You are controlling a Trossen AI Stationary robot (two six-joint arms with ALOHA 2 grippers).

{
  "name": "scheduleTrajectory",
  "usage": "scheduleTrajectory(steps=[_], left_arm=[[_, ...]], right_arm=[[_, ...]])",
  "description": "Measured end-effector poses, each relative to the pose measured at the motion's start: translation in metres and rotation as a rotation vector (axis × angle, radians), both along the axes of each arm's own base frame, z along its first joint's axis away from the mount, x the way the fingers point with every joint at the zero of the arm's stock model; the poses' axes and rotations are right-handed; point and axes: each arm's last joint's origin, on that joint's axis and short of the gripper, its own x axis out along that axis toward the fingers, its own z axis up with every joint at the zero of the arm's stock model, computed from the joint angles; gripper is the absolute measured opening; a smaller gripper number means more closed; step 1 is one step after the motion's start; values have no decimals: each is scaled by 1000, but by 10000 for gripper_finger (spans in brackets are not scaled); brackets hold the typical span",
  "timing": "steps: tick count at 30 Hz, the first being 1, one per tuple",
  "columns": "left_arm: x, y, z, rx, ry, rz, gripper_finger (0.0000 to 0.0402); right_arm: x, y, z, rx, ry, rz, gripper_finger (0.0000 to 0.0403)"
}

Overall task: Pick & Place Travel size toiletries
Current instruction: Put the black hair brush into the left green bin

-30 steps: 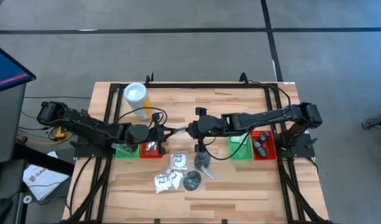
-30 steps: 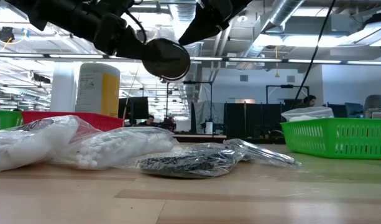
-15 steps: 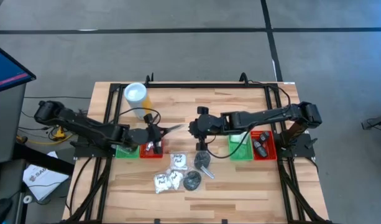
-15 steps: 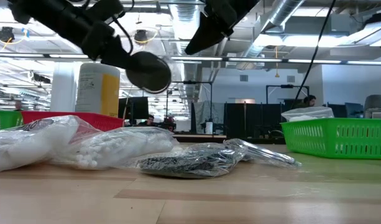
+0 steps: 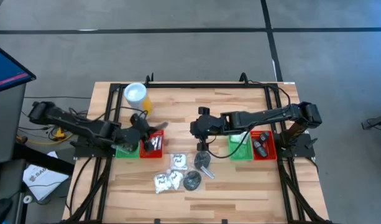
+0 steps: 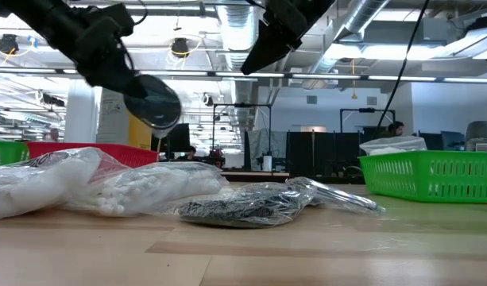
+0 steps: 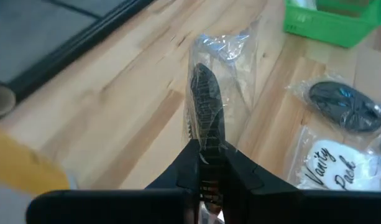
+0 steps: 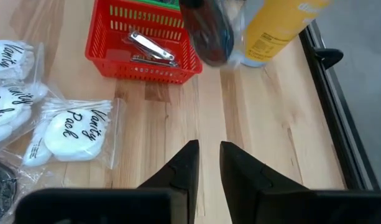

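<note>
My left gripper [image 5: 145,129] is shut on a clear packet holding a black comb-like piece [image 7: 206,109]. It hangs above the left red tray [image 5: 154,151], and shows as a dark disc [image 6: 152,100] in the low view. My right gripper [image 8: 208,163] hovers over the table's middle, its fingers a little apart with nothing between them. White sachets [image 5: 178,161] [image 5: 167,181] and black pieces in clear packets [image 5: 192,182] [image 5: 204,160] lie flat on the table before it. Silvery clippers [image 8: 150,48] lie in the red tray. My left gripper pinches one end of the clear packet [image 7: 207,144] between its two fingers. The fingers slant down toward the table's right and lie along the packet. The packet sticks out ahead of the fingertips, lifted clear of tray and table.
A yellow cylinder with a white top [image 5: 136,96] stands at the far left. A green tray [image 5: 123,150] sits left of the red one. On the right, a green tray [image 5: 240,147] and a red tray [image 5: 263,145] with dark items stand side by side.
The packet, which a second ago spanned between both grippers at the table's middle, has come away from my right gripper. My left gripper has carried it toward the table's left, rolling its wrist, to above the left red tray. My right gripper has stayed put.
</note>
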Motion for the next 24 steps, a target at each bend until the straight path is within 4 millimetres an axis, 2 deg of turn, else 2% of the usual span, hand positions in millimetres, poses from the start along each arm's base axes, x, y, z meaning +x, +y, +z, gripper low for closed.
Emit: scheduleTrajectory(steps=[7, 19, 24], left_arm=[[-21, 3, 7, -180, 12, 62, 22], [-34, 3, 31, -326, 116, 121, 22], [-43, 4, 35, -428, 191, 194, 22]], right_arm=[[-1, 0, -3, 0, 20, -2, 56], [6, 0, -22, -5, 91, -2, 56], [6, 0, -21, -5, 84, -2, 56]])
